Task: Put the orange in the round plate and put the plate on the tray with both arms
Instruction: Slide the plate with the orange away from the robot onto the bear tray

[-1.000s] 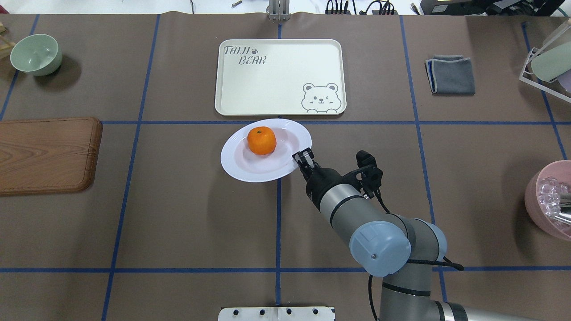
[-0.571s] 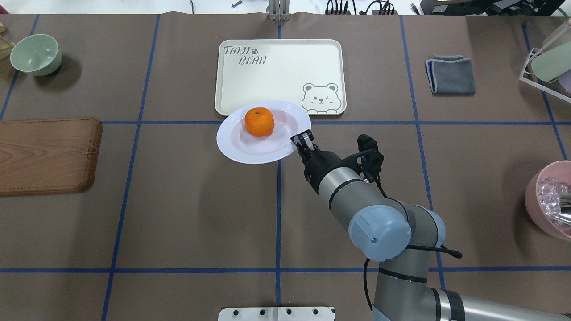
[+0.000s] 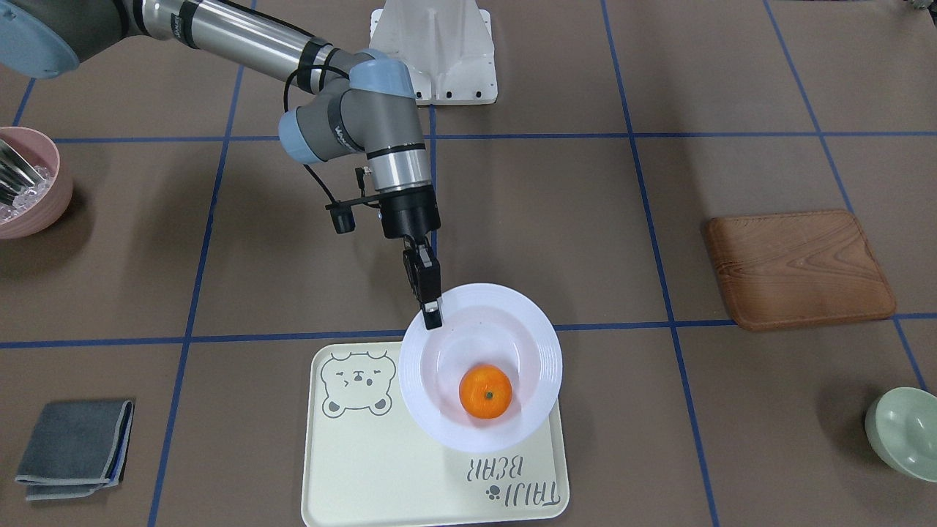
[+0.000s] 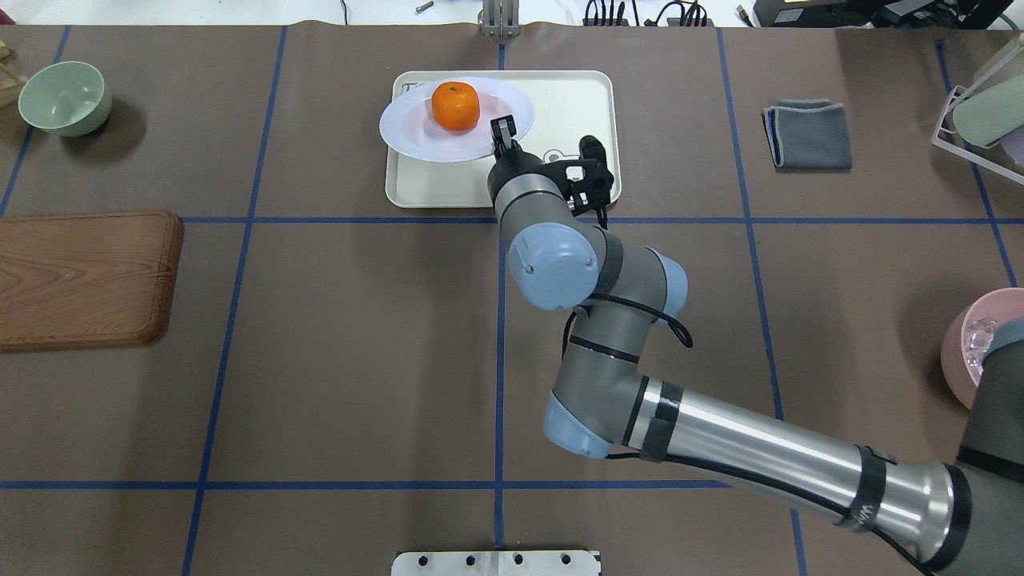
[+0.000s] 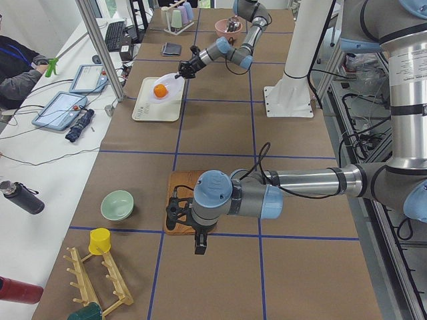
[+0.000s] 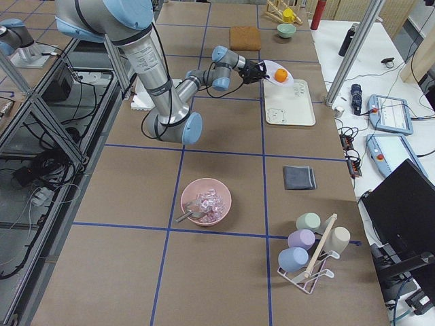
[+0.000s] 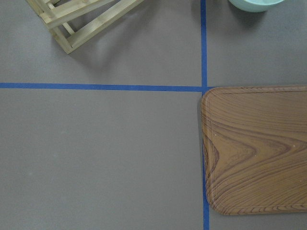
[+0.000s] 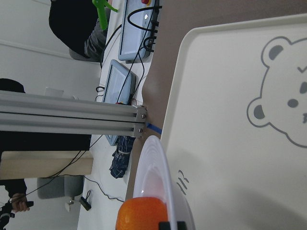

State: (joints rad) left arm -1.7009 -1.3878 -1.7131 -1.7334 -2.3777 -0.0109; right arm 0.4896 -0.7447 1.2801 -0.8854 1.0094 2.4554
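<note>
The orange (image 4: 456,106) lies in the white round plate (image 4: 416,134). My right gripper (image 4: 502,128) is shut on the plate's near-right rim and holds it over the far-left part of the cream bear tray (image 4: 560,104). From the front, the orange (image 3: 484,392) sits in the plate (image 3: 531,326), which overhangs the tray (image 3: 366,454) edge, with the right gripper (image 3: 432,311) pinching the rim. The left gripper (image 5: 199,245) shows only in the exterior left view, low beside the wooden board. I cannot tell whether it is open or shut.
A wooden board (image 4: 84,276) and a pale green bowl (image 4: 64,98) are on the left. A grey cloth (image 4: 808,134), a cup rack (image 4: 980,112) and a pink bowl (image 4: 980,344) are on the right. A wooden rack (image 7: 81,21) lies near the left wrist.
The right arm has carried the plate with the orange away from the robot, from the table just before the tray to over the tray's far-left part.
</note>
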